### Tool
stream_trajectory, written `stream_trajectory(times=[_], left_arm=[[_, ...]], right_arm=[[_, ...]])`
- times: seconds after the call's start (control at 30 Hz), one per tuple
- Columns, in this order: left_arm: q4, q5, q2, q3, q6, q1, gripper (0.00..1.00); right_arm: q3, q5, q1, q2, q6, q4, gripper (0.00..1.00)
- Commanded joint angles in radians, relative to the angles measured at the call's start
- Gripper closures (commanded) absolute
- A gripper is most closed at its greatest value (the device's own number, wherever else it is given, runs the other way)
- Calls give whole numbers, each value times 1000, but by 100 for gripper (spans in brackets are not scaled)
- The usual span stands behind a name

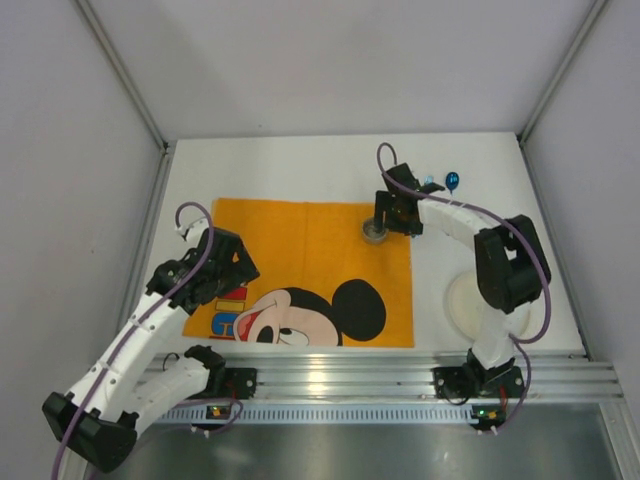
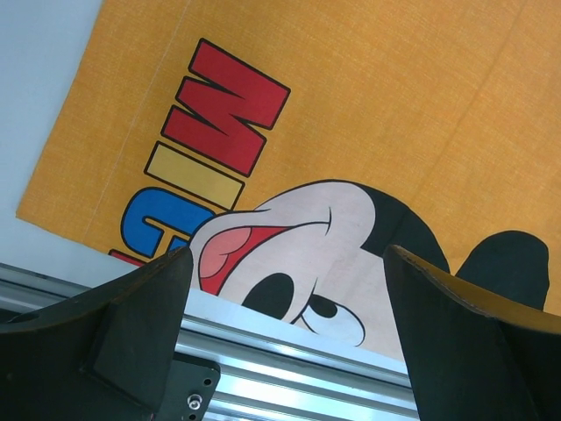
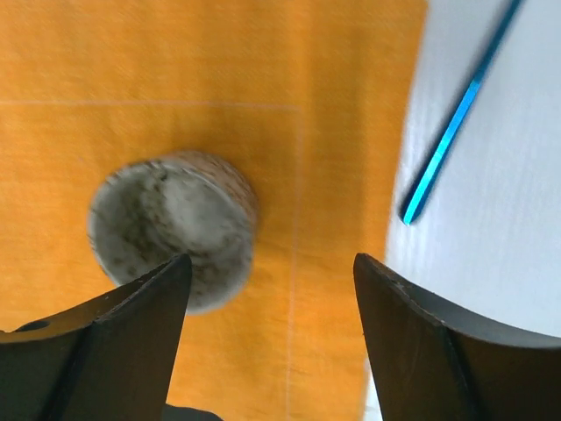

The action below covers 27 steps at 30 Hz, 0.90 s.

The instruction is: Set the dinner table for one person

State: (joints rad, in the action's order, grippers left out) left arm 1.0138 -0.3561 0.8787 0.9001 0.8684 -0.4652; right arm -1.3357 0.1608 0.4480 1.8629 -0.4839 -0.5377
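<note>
Two pincers hang open wide, and both hold nothing. The right pincer [image 3: 270,263] is low over a small grey cup [image 3: 171,228] on the far right corner of the orange mat [image 1: 300,235]. The cup is not in the middle of the gap. It sits close by one finger, so a straight drop could hit its rim and knock it over. The left pincer [image 2: 287,256] hovers over the mat's near left part. The white worktop [image 1: 280,170] lies under it all. A plate [image 1: 462,300] rests on it, off the mat, under the right arm, which might bump it.
</note>
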Motion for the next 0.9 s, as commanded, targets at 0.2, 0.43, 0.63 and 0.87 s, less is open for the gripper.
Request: stream_trajectory(times=[0.2,0.43,0.63,0.87], left_arm=[[-78,39,-17,-52,-20,3,5],[-185,114,71,-66,-49,3,5],[-207,149,137,-43,-58,3,6],[-224,143,126,-56,-66,3,5]], right_arm=[[285,89,-198,-425,-36,-96,26],[438,70,-331,-475,-65,-140,30],[475,49,-391,-446,-61,-143,34],[481,5,-391,-341,-67,-134,63]])
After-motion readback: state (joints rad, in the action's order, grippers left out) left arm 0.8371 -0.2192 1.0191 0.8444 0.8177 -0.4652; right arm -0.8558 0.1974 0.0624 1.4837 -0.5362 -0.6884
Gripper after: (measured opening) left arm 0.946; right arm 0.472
